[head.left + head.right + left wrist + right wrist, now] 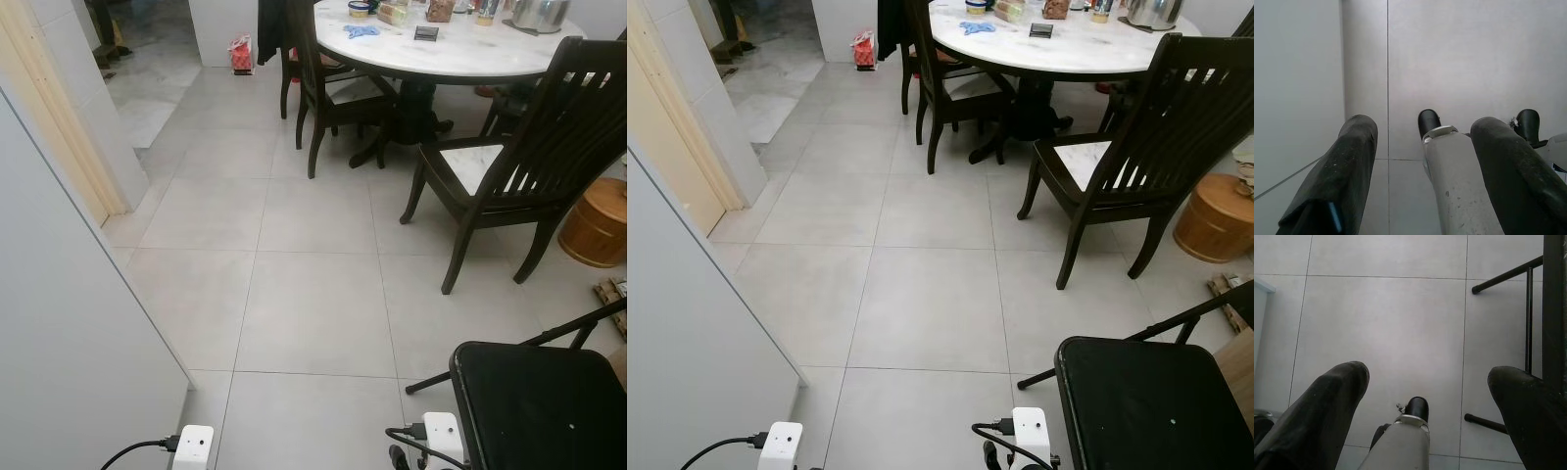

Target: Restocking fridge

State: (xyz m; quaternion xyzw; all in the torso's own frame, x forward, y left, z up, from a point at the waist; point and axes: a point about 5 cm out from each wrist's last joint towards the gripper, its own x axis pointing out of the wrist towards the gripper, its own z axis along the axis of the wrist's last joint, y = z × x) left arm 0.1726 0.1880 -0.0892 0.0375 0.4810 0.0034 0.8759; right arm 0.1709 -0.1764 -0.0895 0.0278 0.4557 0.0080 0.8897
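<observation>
Both arms hang low, left pincer (1420, 176) and right pincer (1425, 406) spread wide, holding nothing. Snacks on the tabletop (460, 54), upper right, look light.

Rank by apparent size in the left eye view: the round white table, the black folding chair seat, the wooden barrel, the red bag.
1. Round white table and black folding chair seat: similar; the seat is much nearer and cut off, so unranked.
2. Wooden barrel, partly cut off.
3. Red bag, smallest and farthest.
</observation>
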